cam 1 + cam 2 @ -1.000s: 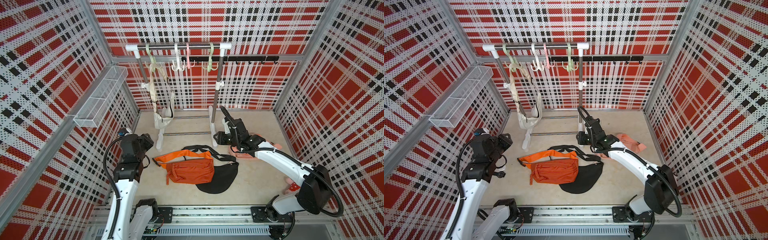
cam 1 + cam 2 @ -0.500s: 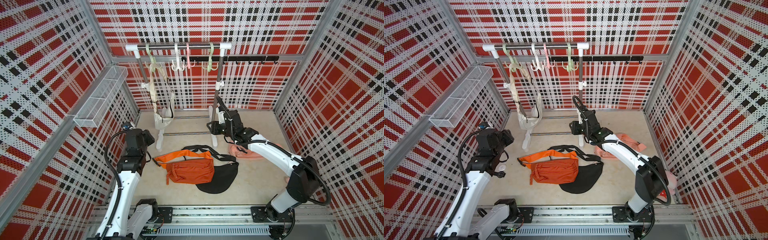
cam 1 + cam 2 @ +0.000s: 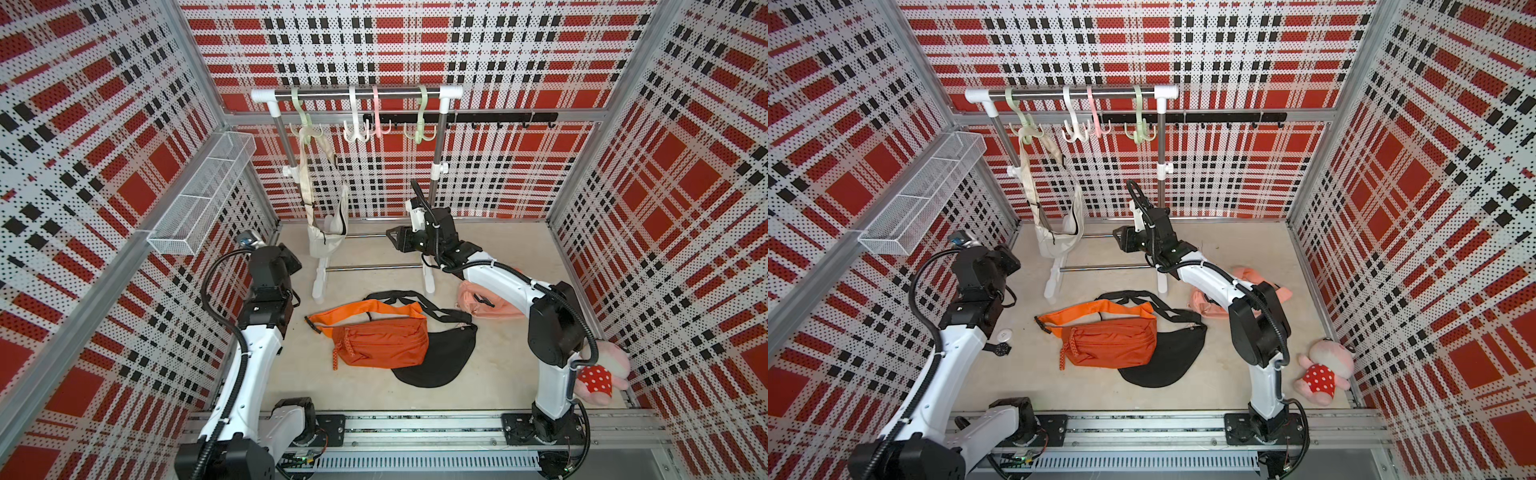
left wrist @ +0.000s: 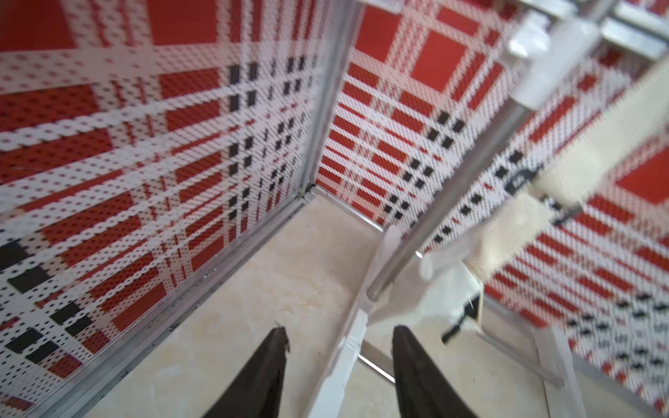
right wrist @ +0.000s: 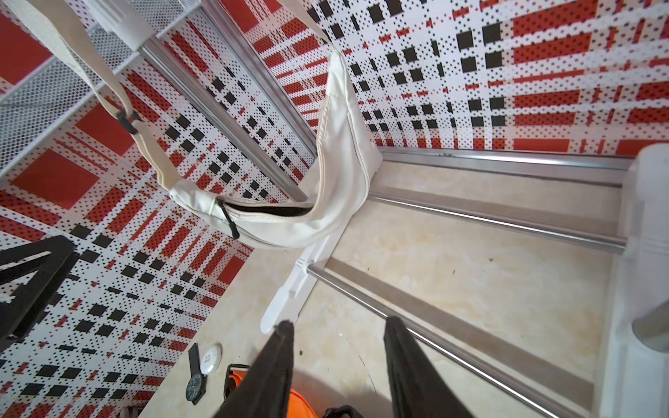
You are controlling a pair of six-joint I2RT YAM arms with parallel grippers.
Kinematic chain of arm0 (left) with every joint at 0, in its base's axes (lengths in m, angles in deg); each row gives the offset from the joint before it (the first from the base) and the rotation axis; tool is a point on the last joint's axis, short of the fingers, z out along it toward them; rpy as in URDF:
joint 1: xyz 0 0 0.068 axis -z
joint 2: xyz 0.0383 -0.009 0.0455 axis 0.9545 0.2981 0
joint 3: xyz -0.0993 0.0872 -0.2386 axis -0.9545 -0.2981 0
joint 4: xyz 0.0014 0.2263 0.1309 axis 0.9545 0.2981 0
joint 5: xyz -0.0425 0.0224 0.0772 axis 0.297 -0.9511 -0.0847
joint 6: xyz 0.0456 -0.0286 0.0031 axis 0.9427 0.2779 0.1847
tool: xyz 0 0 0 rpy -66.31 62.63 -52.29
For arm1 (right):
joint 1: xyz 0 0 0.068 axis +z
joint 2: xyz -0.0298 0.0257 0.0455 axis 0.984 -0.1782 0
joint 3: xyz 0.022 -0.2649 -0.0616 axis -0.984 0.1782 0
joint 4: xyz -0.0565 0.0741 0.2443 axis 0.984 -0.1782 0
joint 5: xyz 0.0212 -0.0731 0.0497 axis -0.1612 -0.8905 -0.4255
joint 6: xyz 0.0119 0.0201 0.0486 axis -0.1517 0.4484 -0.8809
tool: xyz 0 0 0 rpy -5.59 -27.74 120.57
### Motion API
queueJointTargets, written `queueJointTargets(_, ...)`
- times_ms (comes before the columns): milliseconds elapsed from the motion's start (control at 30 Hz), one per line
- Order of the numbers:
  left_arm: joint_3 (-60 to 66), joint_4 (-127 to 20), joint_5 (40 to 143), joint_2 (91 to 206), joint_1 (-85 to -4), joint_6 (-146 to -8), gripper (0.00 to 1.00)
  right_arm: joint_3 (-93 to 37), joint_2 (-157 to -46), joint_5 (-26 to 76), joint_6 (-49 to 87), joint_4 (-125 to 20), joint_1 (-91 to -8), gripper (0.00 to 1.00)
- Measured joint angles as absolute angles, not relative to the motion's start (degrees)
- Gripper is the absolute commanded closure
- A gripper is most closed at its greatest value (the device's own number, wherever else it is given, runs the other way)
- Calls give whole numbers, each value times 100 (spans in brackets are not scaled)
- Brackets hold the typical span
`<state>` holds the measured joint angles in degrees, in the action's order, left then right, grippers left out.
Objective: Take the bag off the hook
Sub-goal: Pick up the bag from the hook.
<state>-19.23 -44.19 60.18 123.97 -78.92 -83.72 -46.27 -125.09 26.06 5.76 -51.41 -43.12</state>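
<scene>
The cream bag point(image 3: 326, 241) hangs limp by its strap point(image 3: 305, 183) from the green hook point(image 3: 305, 124) on the rail point(image 3: 395, 93); it looks light and floppy, best taken by the strap near the hook. The left hand point(image 4: 339, 328) and right hand point(image 5: 339, 322) stand parted and empty, clear of it, and how the strap sits on the hook is too small to tell

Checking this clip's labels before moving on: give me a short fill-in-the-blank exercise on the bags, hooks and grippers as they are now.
1. The bag hanging from the green hook is ___ in colour.
2. The rail carries ___ hooks in all.
3. The orange bag partly covers a ___ one.
4. The left gripper and right gripper are both ___, with nothing between the fingers.
Missing words: white; four; black; open.
</scene>
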Motion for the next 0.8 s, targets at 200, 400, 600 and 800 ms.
queueJointTargets(200,-2087,-5606,5563,12931,-7595,-8451,49,-5384,-12903,2816,556,-4964,-4277,56)
queueJointTargets(400,-2082,-6777,5299,13934,-6832,-7955,42,-5899,-13113,2947,781,-5091,-4132,55)
queueJointTargets(600,-2613,-7693,5203,13923,-6633,-7835,42,-5963,-13143,2958,921,-4983,-4016,54)
queueJointTargets(800,-3044,-8379,6328,13615,-7422,-8101,41,-6330,-13635,3006,1098,-4667,-4010,50)
